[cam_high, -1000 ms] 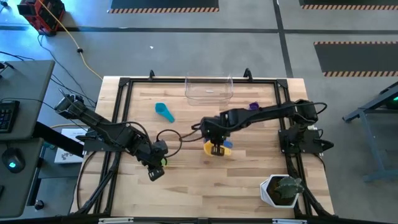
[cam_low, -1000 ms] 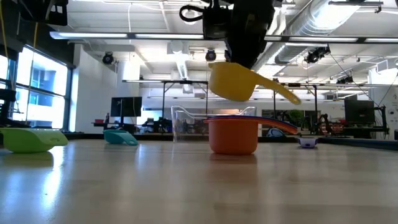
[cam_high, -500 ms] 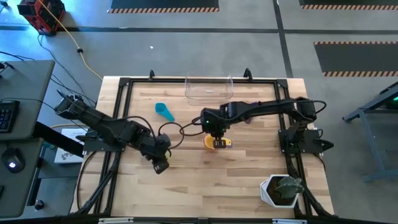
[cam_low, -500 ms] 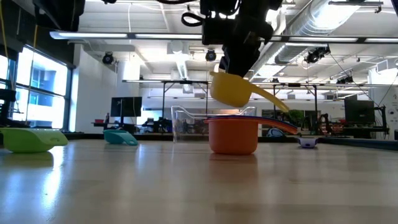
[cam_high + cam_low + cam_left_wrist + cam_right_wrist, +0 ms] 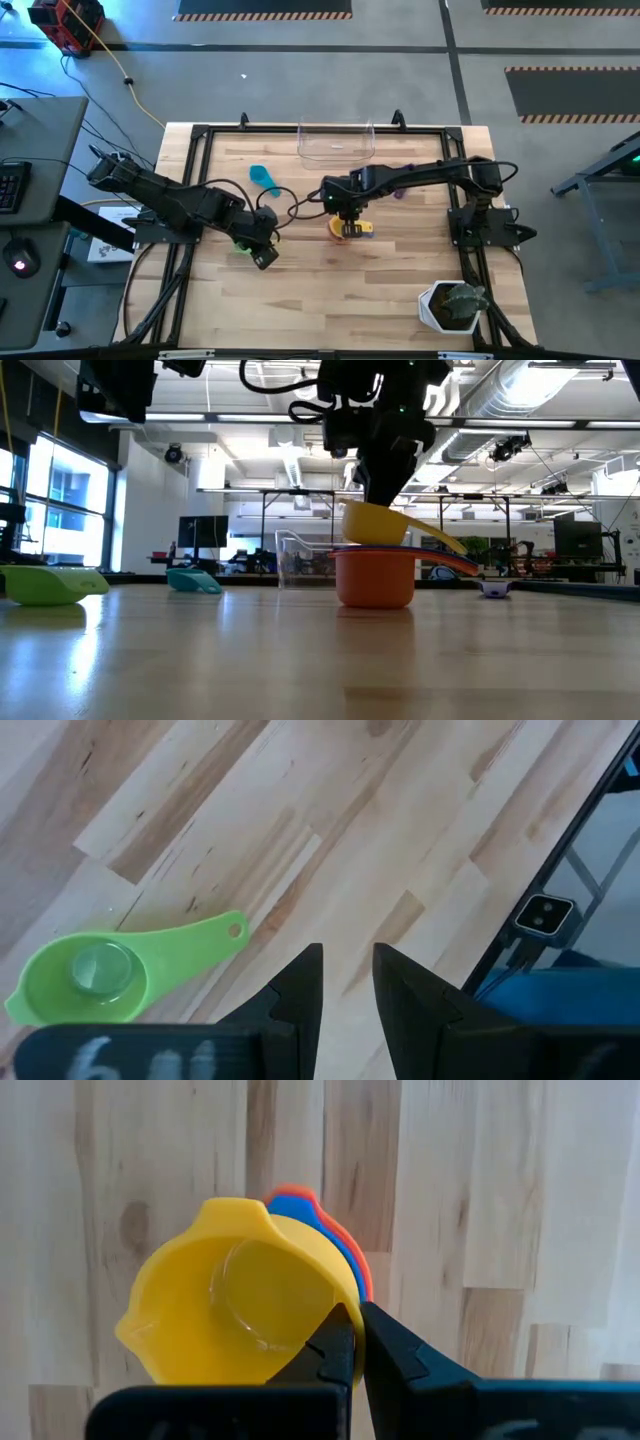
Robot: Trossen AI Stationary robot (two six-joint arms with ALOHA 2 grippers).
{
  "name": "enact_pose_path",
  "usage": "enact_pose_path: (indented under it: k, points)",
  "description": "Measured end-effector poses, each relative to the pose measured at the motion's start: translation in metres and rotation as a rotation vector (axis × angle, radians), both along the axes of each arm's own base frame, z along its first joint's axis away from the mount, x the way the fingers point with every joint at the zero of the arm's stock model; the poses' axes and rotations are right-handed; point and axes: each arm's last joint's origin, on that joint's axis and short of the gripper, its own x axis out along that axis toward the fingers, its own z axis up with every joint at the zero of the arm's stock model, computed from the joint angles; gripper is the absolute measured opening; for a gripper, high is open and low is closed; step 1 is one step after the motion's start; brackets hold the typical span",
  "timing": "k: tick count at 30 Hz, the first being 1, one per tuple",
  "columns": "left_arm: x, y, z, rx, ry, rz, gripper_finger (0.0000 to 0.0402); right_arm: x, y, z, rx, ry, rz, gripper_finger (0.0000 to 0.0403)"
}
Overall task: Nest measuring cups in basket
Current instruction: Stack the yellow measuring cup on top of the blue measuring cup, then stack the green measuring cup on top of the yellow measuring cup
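Observation:
My right gripper (image 5: 347, 218) is shut on a yellow measuring cup (image 5: 375, 523), held just over an orange cup (image 5: 375, 576) standing at mid-table with a blue cup (image 5: 300, 1208) nested in it. I cannot tell whether yellow touches blue. My left gripper (image 5: 347, 955) hovers open over bare wood to the left; a green cup (image 5: 95, 982) lies on the table beside it. A teal cup (image 5: 265, 179) lies farther back on the left, and a small purple cup (image 5: 495, 588) sits at the right. The clear basket (image 5: 336, 142) stands at the far edge. My right gripper pinches the yellow cup's wall at the rim (image 5: 322, 1302), one finger inside the bowl and one outside. The fingers come from above, pointing steeply down. The cup hangs mouth up and nearly level, its handle (image 5: 438, 537) slanting down to one side, its bottom at the stack's top.
A white pot with a green plant (image 5: 452, 305) stands at the near right corner. Black frame rails (image 5: 192, 190) run along the table's edges. Bare wood lies between the stack and the basket.
My right gripper has come down and a little toward the far edge with the yellow cup, which now hangs just over the orange and blue stack. My left gripper has moved a little toward the far edge, still beside the green cup.

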Motion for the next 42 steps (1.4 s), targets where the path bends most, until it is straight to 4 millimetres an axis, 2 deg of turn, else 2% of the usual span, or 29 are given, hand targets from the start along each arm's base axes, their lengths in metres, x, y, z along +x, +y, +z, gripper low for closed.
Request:
enact_pose_path:
  k: [8, 20, 29, 33, 38, 42]
  points:
    - [0.0, 0.0, 0.0, -0.007, 0.004, 0.016, 0.0081, -0.001, 0.0, -0.002, -0.004, 0.019, 0.016, 0.0002]
    - [0.0, 0.0, 0.0, -0.007, 0.004, 0.025, 0.0081, -0.001, 0.0, -0.002, -0.004, 0.021, -0.035, 0.0076]
    - [0.0, 0.001, -0.001, 0.022, -0.004, 0.039, 0.0081, -0.001, 0.0, -0.001, 0.006, 0.024, -0.069, 0.0085]
    - [-0.001, 0.002, -0.002, 0.04, 0.004, 0.046, 0.0081, 0.002, 0.0, 0.011, 0.014, 0.01, -0.1, 0.0085]
    - [-0.001, 0.003, -0.003, 0.057, 0.009, 0.113, 0.0081, 0.008, -0.001, 0.036, 0.026, -0.037, -0.134, 0.0085]
    - [-0.009, 0.006, -0.006, 0.056, 0.103, 0.203, 0.0081, 0.012, -0.001, 0.052, 0.027, -0.08, -0.136, 0.0085]
